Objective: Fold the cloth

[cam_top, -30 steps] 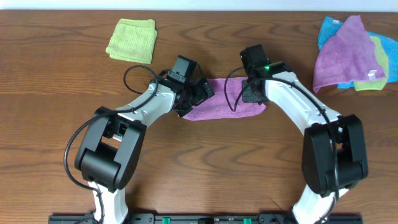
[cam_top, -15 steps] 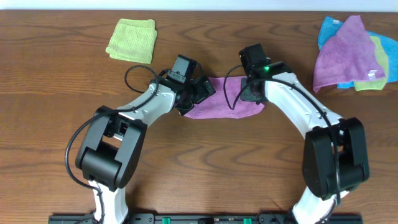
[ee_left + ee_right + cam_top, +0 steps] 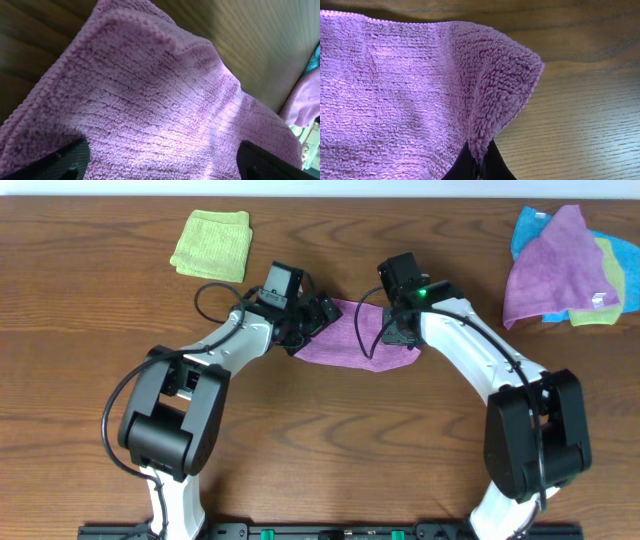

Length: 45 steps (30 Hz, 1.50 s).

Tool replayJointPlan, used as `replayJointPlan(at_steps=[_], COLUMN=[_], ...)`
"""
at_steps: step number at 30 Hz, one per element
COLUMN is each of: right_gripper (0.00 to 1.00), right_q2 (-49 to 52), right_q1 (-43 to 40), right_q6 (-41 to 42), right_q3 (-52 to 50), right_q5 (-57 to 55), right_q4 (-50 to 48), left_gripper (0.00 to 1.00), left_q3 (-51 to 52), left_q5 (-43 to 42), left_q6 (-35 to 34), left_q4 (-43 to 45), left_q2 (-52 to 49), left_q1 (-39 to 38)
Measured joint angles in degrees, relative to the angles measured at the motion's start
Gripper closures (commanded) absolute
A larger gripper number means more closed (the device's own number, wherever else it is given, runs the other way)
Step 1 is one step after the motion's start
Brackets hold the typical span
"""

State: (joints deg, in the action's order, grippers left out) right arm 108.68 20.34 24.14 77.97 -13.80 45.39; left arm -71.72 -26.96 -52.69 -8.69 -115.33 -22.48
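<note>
the cloth [image 3: 352, 343] lies as a narrow band on the table [image 3: 80, 330], between the two arms. the right gripper [image 3: 478, 162] is pinched tight on a raised fold at its right end. the left gripper [image 3: 160, 162] stands wide over the left end (gripping nothing). a lime-green towel [image 3: 212, 244] sits well apart.
</note>
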Motion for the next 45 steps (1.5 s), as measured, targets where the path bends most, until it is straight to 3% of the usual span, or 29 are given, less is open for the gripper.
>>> replayJointPlan(at_steps=[20,28,32,36,40,45], right_gripper=[0.98,0.98,0.98,0.99,0.98,0.98], right_q2=[0.00,0.00,0.00,0.00,0.00,-0.02], right_q1=[0.00,0.00,0.00,0.00,0.00,0.11], right_q6=[0.02,0.02,0.02,0.02,0.02,0.02], right_q3=[-0.02,0.00,0.00,0.02,0.09,0.94], right_q5=[-0.04,-0.15,-0.13,-0.07,0.02,-0.02], right_q4=[0.09,0.24,0.13,0.20,0.83,2.16], left_gripper=[0.05,0.05,0.05,0.05,0.05,0.05], left_q3=[0.02,0.02,0.04,0.02,0.20,0.22], left_q5=[-1.77,-0.68,2.43,6.78,17.73,27.04], left_q6=[0.22,0.96,4.59,14.38,21.09,25.05], left_q4=[5.99,3.65,-6.03,-25.46,-43.54,-50.12], left_q2=[1.25,5.53,10.49,16.33,20.72,22.38], left_q1=[0.24,5.14,8.09,10.69,9.86,9.33])
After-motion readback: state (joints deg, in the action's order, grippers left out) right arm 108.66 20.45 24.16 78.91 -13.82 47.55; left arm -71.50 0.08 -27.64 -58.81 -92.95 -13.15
